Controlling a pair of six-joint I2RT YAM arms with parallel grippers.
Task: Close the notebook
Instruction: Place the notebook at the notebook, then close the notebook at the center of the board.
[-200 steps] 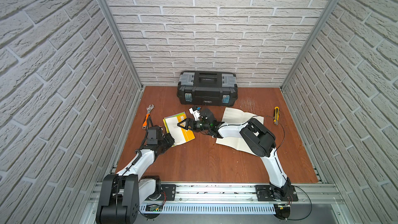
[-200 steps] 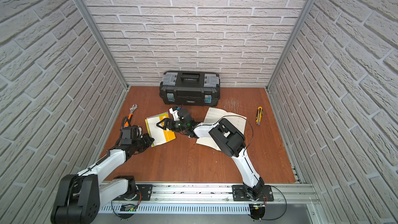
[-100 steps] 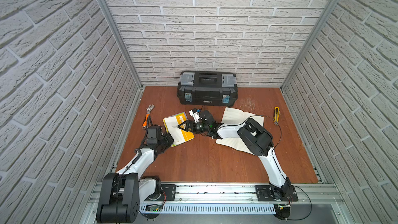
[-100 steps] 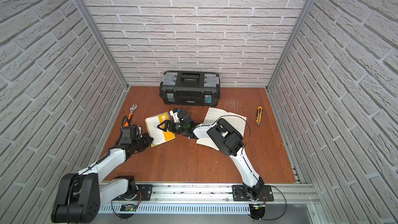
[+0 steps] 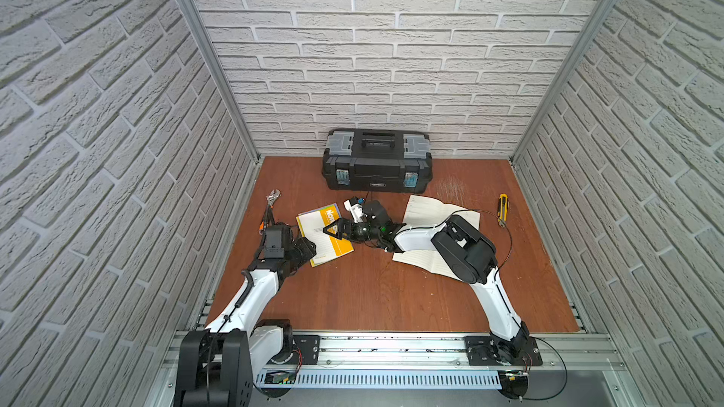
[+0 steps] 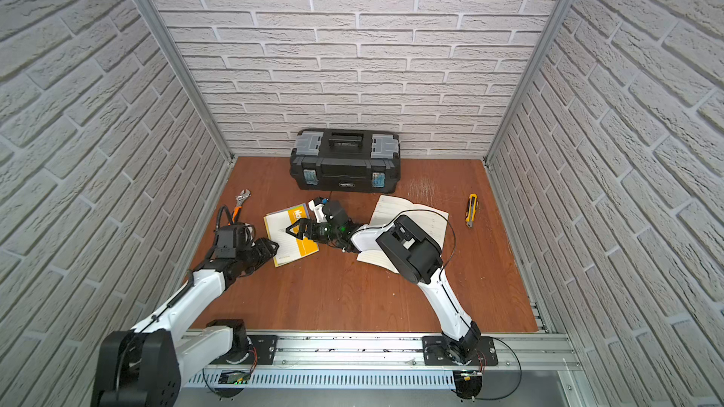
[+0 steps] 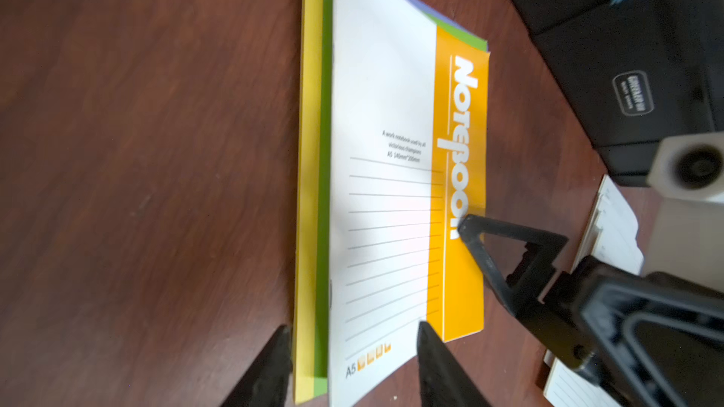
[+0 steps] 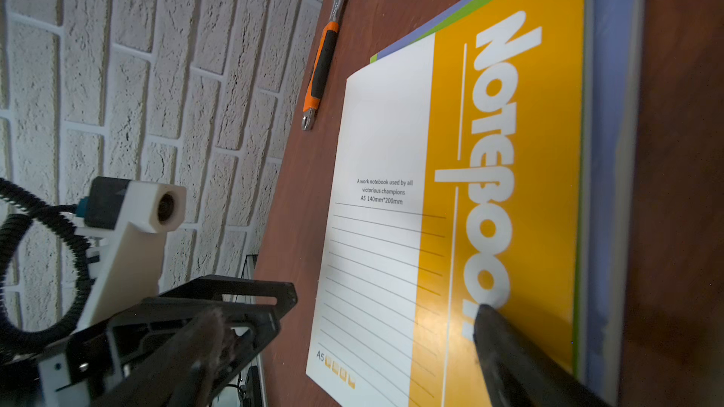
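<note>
The notebook (image 5: 319, 234) (image 6: 288, 240) lies shut on the wooden floor, its white and orange cover (image 7: 391, 111) (image 8: 391, 131) flat on yellow, green and purple layers. My left gripper (image 5: 309, 246) (image 7: 352, 328) is open, and its two fingers straddle the notebook's near corner without gripping it. My right gripper (image 5: 325, 230) (image 8: 348, 311) reaches in from the right with its jaws wide apart. One fingertip (image 7: 466, 227) rests on the orange band at the end of the printed word. A second book of lined white pages (image 5: 427, 209) lies open under my right arm.
A black toolbox (image 5: 376, 166) stands against the back wall. An orange-handled wrench (image 5: 270, 205) lies by the left wall, just behind my left wrist. A yellow utility knife (image 5: 502, 209) lies at the right. Brick walls close in three sides.
My left gripper's jaws have opened at the notebook's near corner. The right arm's elbow has shifted slightly, and its fingertip stays on the cover.
</note>
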